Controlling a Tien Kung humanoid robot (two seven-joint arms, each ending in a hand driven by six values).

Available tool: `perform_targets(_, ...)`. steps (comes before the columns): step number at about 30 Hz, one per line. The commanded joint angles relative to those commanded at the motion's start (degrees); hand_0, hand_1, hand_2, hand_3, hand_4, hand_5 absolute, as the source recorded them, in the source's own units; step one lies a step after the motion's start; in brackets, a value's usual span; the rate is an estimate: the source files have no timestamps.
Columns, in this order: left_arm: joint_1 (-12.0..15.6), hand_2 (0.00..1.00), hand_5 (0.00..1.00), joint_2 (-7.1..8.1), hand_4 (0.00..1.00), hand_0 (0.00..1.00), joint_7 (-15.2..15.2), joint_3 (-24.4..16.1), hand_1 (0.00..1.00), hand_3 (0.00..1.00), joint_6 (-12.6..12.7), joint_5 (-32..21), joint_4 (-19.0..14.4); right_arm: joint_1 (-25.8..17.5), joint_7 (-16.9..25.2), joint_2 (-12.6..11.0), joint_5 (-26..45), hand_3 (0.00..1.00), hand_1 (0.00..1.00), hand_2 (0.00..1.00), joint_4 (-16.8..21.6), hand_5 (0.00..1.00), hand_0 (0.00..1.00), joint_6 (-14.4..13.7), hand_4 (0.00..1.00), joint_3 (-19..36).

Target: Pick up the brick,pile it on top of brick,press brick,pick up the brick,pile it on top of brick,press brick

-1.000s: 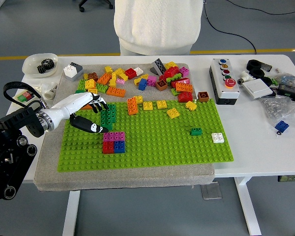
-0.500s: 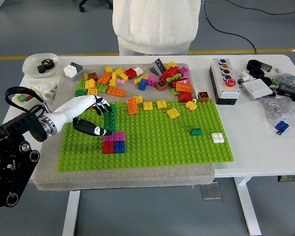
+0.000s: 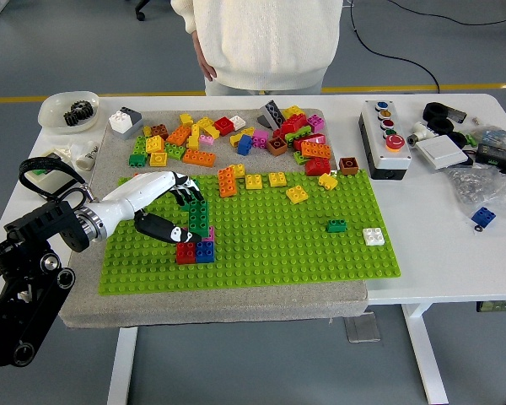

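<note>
Left hand point(image 3: 175, 207) grips the long dark-green studded brick point(image 3: 198, 214), held over the red, blue and magenta brick stack point(image 3: 196, 249) at the green baseplate's point(image 3: 320, 253) nine o'clock; seating, pressing, second brick remain.

We read this as a robotics lab or workshop. Grey hard floor with a yellow line point(image 3: 455, 87) taped across it, black cable point(image 3: 422, 34) trailing over the floor, castors of an office chair point(image 3: 164, 8) at the top edge. White height-adjustable table point(image 3: 422, 253) carries test gear: a control box point(image 3: 386, 135) with coloured buttons, a bowl point(image 3: 67, 110) of black gears, loose parts and bags at the right end. A green baseplate point(image 3: 304, 245) on a grey pad with toy bricks point(image 3: 236, 139) heaped behind. A person point(image 3: 261, 42) in a white jumper stands at the far side.
</note>
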Motion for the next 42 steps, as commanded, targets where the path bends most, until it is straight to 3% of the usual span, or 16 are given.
perform_targets(24,1.2,0.519,0.239,-0.14,0.698,0.674,-0.8,1.9,0.564,0.543,1.3,1.3,0.4,-0.2,0.3,0.2,0.0,0.621,0.642,0.714,0.0,0.413,0.742,0.1,0.857,-0.7)
perform_targets(42,0.3,0.519,0.237,-0.06,0.703,0.678,-1.6,2.8,0.565,0.543,2.2,1.1,2.3,-0.2,0.2,0.2,0.0,0.620,0.642,0.714,0.0,0.413,0.741,0.0,0.856,-0.6)
